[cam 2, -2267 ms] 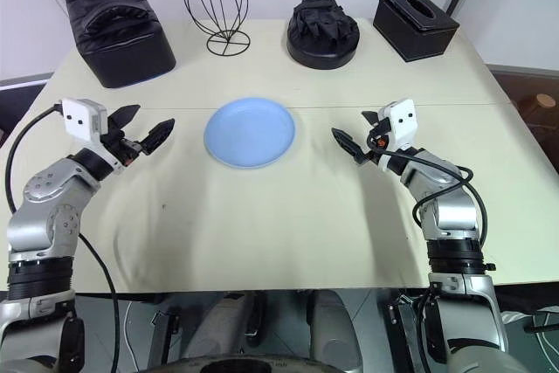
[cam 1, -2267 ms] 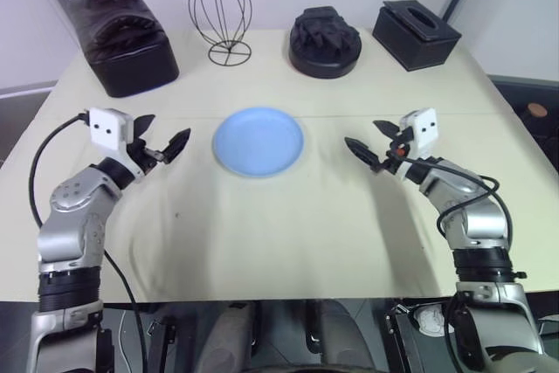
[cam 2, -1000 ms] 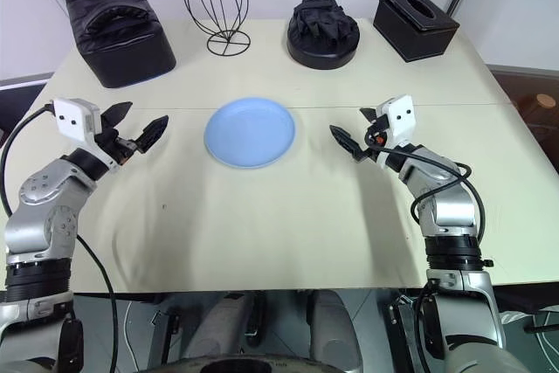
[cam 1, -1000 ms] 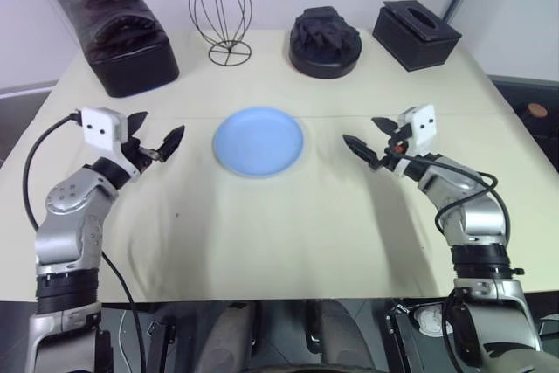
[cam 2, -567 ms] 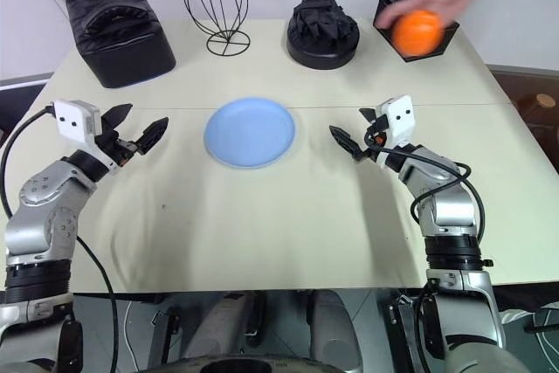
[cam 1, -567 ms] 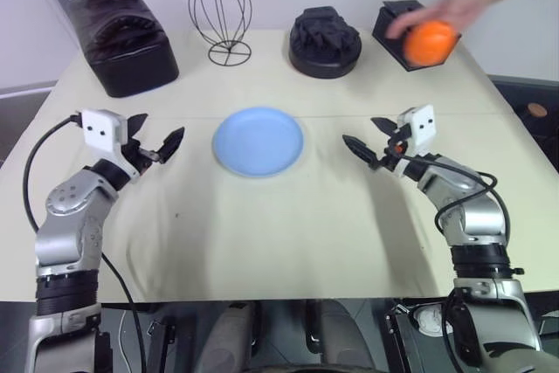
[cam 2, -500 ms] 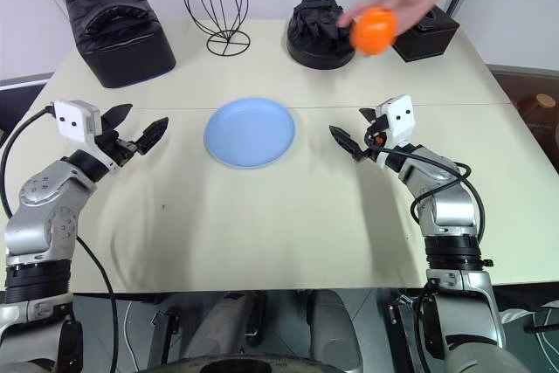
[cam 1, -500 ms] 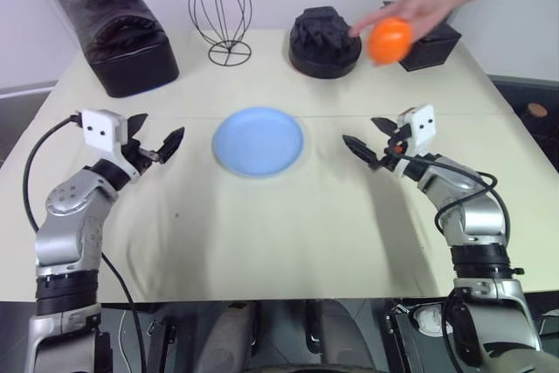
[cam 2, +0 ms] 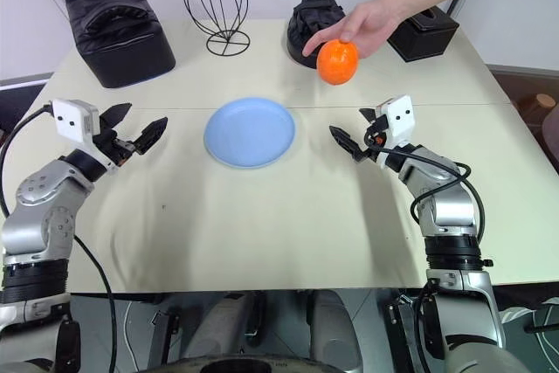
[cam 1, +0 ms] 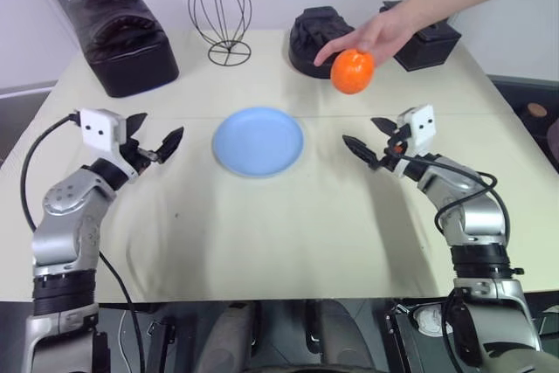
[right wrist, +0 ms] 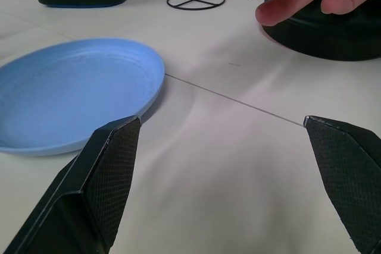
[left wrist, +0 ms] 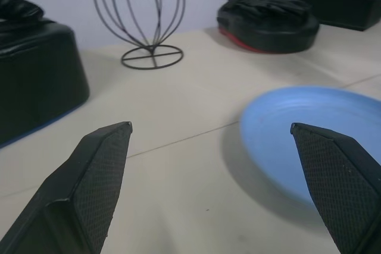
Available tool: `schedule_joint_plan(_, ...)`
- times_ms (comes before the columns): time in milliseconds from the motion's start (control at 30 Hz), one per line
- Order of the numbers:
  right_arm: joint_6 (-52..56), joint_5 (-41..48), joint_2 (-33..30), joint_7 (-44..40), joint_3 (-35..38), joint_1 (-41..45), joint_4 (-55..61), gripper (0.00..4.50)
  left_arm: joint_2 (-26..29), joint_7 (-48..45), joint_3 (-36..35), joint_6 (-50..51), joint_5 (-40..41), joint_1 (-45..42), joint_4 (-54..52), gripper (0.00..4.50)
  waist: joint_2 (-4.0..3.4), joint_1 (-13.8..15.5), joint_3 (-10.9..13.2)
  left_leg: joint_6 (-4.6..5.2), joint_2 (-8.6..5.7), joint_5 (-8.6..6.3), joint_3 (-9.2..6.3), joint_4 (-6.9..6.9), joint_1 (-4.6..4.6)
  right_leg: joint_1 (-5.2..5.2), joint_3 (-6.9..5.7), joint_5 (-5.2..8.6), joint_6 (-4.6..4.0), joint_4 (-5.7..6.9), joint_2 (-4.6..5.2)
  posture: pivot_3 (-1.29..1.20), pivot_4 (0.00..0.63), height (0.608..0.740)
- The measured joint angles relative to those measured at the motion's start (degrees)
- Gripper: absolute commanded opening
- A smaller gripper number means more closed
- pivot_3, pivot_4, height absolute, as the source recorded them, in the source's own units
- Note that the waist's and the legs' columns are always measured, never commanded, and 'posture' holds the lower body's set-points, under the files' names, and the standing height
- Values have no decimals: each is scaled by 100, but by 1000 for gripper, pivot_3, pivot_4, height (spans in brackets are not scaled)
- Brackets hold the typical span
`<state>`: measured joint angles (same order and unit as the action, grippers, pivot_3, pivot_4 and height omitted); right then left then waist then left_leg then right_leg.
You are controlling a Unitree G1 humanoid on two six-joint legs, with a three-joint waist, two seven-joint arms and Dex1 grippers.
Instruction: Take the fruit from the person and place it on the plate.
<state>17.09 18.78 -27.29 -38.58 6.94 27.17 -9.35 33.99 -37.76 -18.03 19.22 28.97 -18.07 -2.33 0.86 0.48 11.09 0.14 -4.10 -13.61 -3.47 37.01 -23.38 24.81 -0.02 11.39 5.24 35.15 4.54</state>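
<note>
Person's hand has brought orange lower, near our right gripper; handover imminent. Both grippers spread, empty, left gripper beside blue plate.

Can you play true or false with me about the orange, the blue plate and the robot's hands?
1. The fruit is in the person's hand. True.
2. The fruit lies on the plate. False: the plate holds nothing.
3. The right end effector has grabbed the fruit. False: it is open, apart from the fruit.
4. The left end effector is open. True.
5. The plate lies between the two end effectors. True.
</note>
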Motion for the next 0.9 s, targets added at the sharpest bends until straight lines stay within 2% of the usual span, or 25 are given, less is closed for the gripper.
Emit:
schedule_joint_plan(167, 1, -3, -4, -15, -10, 0, -2, 4500, 656, -975, 20, 884, 1108, -678, -745, 4474, 1, 10, 1, 0, -2, 0, 0, 2, 0, -4, -1, 8, -13, -4, 1, 0, 150, 740)
schedule_joint_plan(300, 4, -66, -37, 19, -14, -18, 18, 4500, 790, -1588, 426, 1468, 1632, -996, -979, 4474, -1, -18, 1, 1, -1, 1, 1, -1, 2, -4, 0, 8, -12, -1, -5, 0, 150, 740)
schedule_joint_plan(433, 7, -328, -303, 253, -7, -260, 231, 4500, 828, -1873, 826, 1546, 1518, -1221, -839, 4474, -2, -22, 2, 1, -1, 1, 2, 0, 2, -3, -1, 9, -13, -1, -7, 0, 150, 740)
schedule_joint_plan(567, 5, -531, -459, 530, 55, -229, 477, 4500, 823, -1983, 899, 1508, 1343, -1356, -531, 4474, -2, -89, 2, 1, 1, 1, 2, -1, 2, -3, 0, 10, -15, 0, -6, 0, 150, 740)
schedule_joint_plan(900, 129, -399, -187, 909, 92, 799, 308, 4500, 488, -2161, 1282, 1157, 784, -1437, -177, 4474, -2, -120, 2, 2, 0, 1, 1, 0, 0, -2, 1, 7, -11, -1, -5, 0, 150, 740)
